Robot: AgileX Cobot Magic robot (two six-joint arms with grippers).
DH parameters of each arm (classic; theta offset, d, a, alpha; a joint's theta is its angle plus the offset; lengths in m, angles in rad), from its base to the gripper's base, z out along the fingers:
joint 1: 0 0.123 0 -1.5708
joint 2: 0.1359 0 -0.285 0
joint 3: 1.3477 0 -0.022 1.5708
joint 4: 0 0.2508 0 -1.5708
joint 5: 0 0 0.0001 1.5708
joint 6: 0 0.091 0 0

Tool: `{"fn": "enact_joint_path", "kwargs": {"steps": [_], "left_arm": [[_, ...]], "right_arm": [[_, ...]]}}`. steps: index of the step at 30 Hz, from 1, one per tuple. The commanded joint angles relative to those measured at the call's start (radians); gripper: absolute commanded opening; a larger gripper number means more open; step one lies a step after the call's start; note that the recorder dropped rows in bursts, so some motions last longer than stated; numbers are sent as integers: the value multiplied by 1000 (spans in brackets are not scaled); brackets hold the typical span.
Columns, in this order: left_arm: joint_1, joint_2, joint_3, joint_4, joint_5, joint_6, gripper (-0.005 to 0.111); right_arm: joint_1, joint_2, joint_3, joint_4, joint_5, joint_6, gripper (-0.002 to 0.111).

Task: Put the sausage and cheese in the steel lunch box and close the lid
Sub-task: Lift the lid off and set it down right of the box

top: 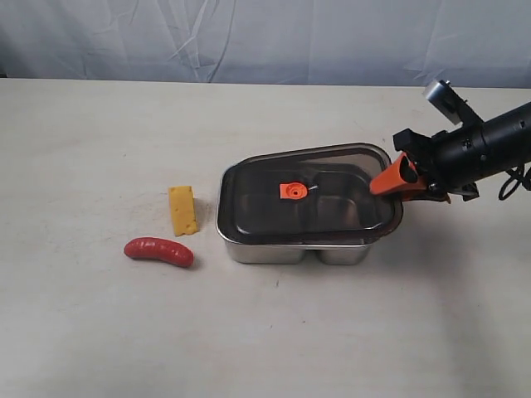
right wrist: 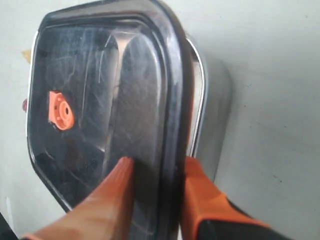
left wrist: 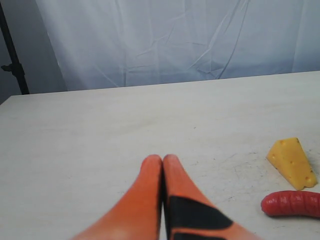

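Note:
The steel lunch box (top: pixel 274 249) stands mid-table, and the dark lid (top: pixel 332 207) with its orange valve (top: pixel 293 191) lies askew over it, overhanging on the right. My right gripper (top: pixel 398 178) is shut on the lid's right edge. In the right wrist view, one finger lies on top of the lid (right wrist: pixel 100 100) and the other under its rim at the right gripper (right wrist: pixel 159 162). The cheese (top: pixel 183 211) and the sausage (top: pixel 158 251) lie on the table left of the box. My left gripper (left wrist: pixel 162 159) is shut and empty, with the cheese (left wrist: pixel 292 162) and sausage (left wrist: pixel 292 203) off to its side.
The box's steel wall (right wrist: pixel 210 90) shows beside the lid's rim in the right wrist view. A pale curtain (top: pixel 249 33) hangs behind the table's far edge. The left arm is out of the exterior view.

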Motion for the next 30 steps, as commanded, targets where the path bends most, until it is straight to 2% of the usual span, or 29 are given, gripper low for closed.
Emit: {"fn": "enact_joint_path", "kwargs": {"steps": [1,5,10,14,26,30], "left_arm": [[-4,-4,3,3,3,-4,0],[-4,-4,3,3,3,-4,0],[-4,-4,3,3,3,-4,0],[-4,-4,3,3,3,-4,0],[-4,-4,3,3,3,-4,0],[-4,-4,3,3,3,-4,0]], "right_arm": [[-11,-25,-1,3,-9,3,-1],[-11,-25,-25,48,85,3,-1],[-11,-27,-62,216,258,-63,-1],[-11,-50,-84,292,275,-94,-1],[-11,-270,-92,229,275,-94,-1],[-11,-381,-126,13,188,-89,-1]]}}
